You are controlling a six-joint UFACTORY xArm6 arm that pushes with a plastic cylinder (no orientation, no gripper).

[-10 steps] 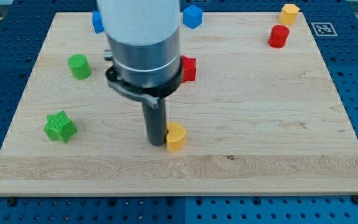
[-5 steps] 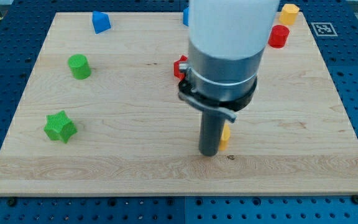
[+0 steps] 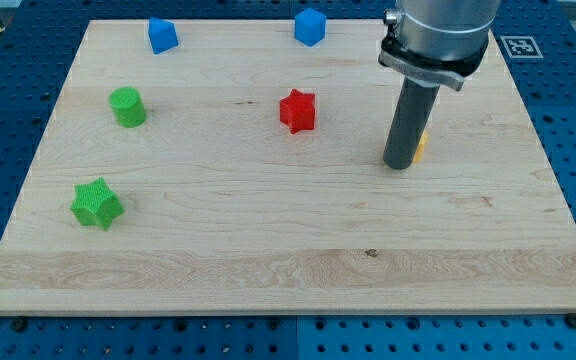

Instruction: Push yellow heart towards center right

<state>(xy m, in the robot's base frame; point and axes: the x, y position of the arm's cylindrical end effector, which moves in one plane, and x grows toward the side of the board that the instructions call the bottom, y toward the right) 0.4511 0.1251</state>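
Yellow heart [image 3: 422,148]: right of the board's centre, mostly hidden behind the rod, only a sliver showing.
My tip [image 3: 399,165]: bare rod holding nothing, touching the heart's left side.
Red star [image 3: 297,110]: left of the rod, apart.
Wooden board [image 3: 268,260]: near half bare.

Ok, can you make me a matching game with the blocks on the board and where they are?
Things:
1. green star
2. red star
3. blue cube
4. yellow heart

Places:
A. at the view's top edge, near the middle
B. mostly hidden behind the rod, just right of my tip
C. at the view's left, lower than the other blocks
D. near the middle of the board, left of the rod

Pairs: 1-C, 2-D, 3-A, 4-B
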